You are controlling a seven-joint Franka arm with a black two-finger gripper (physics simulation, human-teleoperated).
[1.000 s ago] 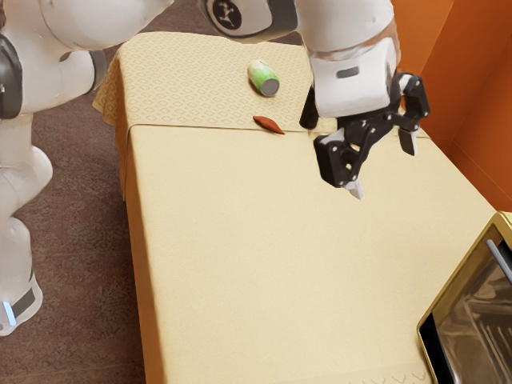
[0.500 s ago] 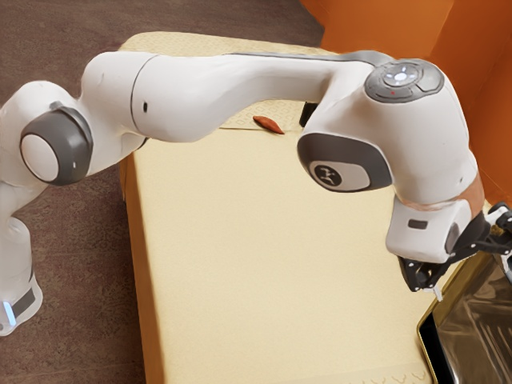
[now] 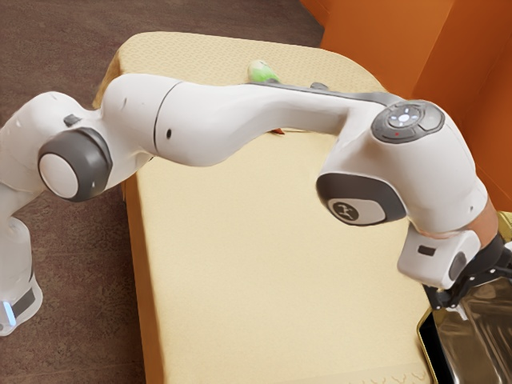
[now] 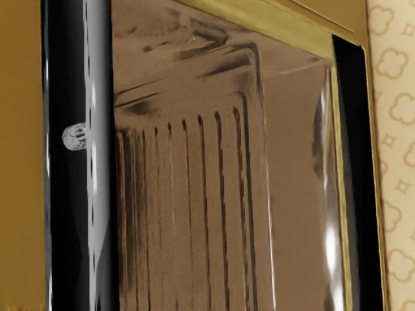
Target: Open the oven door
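At the exterior view's right edge, my gripper is over the oven, partly cut off by the picture's edge. Its visible finger stands spread outward, with nothing seen held. The oven's dark glass front lies below the hand. In the wrist view the oven door's glass has ribbed rack lines behind it, and the door looks shut. A long grey handle bar runs beside the glass, joined by a small round mount. Contact between fingers and handle cannot be made out.
The cloth-covered table stretches between the arm's base and the oven. A green can and part of a red-brown object lie near its far end, partly behind the arm. An orange wall stands beyond the table.
From above the table, my hand has swung toward the exterior view's right and over the oven. Over the last half second it shifted slightly farther that way and lower in the view.
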